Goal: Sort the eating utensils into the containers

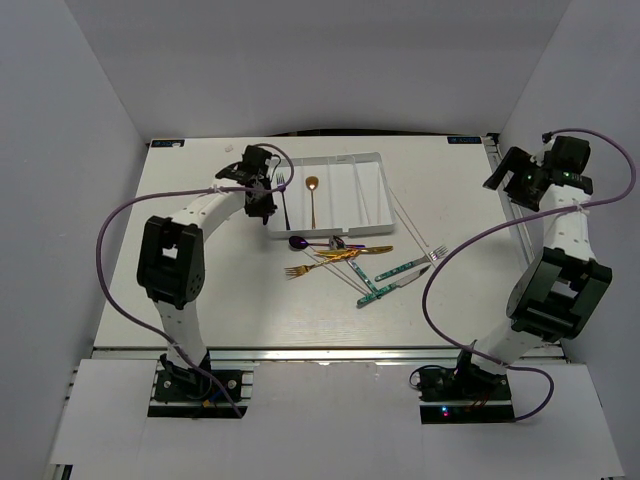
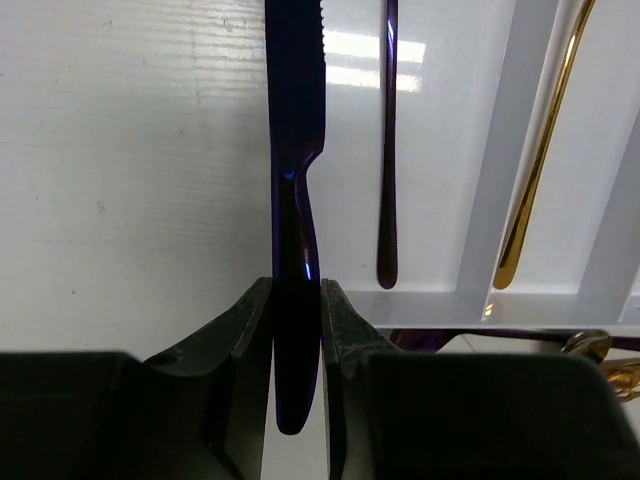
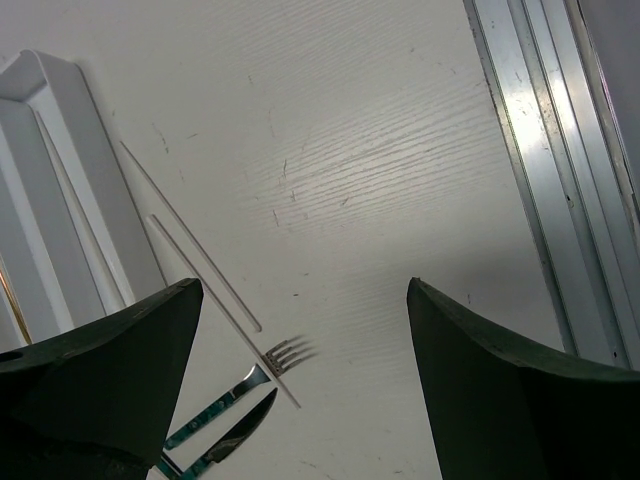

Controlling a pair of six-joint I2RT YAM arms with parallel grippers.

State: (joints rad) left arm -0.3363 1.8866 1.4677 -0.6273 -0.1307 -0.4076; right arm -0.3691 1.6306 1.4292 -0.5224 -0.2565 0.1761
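Observation:
My left gripper [image 2: 296,292] is shut on the handle of an iridescent purple knife [image 2: 296,150]. It holds the knife lengthwise at the left wall of the white tray [image 1: 372,160], and in the top view the gripper [image 1: 262,200] hovers there. A purple utensil [image 2: 388,150] lies in the leftmost compartment and a gold spoon [image 1: 312,198] in the one beside it. More utensils lie in a heap in front of the tray: a purple spoon [image 1: 299,242], a gold fork [image 1: 308,268], a teal-handled fork [image 3: 250,385] and a teal-handled knife [image 3: 240,432]. My right gripper [image 3: 303,287] is open and empty, high at the far right.
Two white chopsticks [image 3: 200,255] lie on the table right of the tray, one crossing the teal fork's tines. An aluminium rail [image 3: 545,170] runs along the table's right edge. Purple cables loop from both arms over the table.

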